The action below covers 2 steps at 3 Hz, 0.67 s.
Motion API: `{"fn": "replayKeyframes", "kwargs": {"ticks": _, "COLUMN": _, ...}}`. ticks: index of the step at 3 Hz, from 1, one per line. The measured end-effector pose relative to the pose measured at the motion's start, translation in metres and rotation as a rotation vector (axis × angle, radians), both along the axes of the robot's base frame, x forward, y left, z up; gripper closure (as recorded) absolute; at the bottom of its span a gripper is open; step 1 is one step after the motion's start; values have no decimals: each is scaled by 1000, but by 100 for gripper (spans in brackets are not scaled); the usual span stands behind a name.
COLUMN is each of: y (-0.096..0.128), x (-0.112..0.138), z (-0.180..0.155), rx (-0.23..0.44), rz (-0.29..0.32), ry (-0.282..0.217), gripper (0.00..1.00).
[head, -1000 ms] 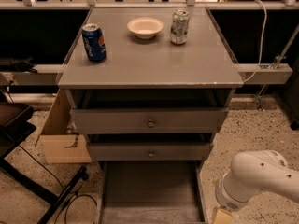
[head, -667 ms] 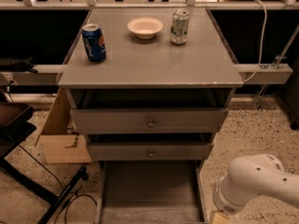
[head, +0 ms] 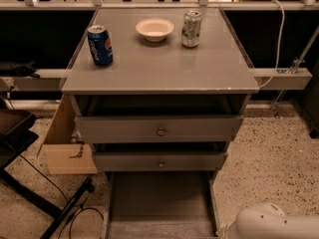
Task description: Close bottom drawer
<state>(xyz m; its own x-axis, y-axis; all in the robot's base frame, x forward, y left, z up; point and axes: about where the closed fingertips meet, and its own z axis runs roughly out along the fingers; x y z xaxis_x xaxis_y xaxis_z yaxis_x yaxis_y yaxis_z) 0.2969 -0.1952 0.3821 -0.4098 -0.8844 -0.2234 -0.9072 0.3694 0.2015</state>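
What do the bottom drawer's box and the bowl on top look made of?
The bottom drawer: matte grey, flat panels, likely painted metal or laminate; no sheen settles which. The bowl: pale, smooth, probably plastic or ceramic. The gripper is out of view; only the white arm shows at lower right.

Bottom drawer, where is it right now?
Camera view, bottom centre: the bottom drawer stands pulled open under the middle drawer, the white arm at its right; the gripper is out of frame.

Grey bottom drawer (head: 159, 198), lowest of three, wide open, plain inside; gripper unseen past lower-right edge.
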Motion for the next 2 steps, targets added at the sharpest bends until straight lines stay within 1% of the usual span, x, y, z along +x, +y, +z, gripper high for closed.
{"fn": "replayKeyframes", "kwargs": {"ticks": 1, "y": -9, "x": -17, "z": -70, "rx": 40, "rz": -50, "ry": -1, "gripper": 39}}
{"fn": "replayKeyframes", "kwargs": {"ticks": 2, "y": -19, "x": -28, "z": -155, "rx": 102, "rz": -101, "ry": 5, "gripper": 70}}
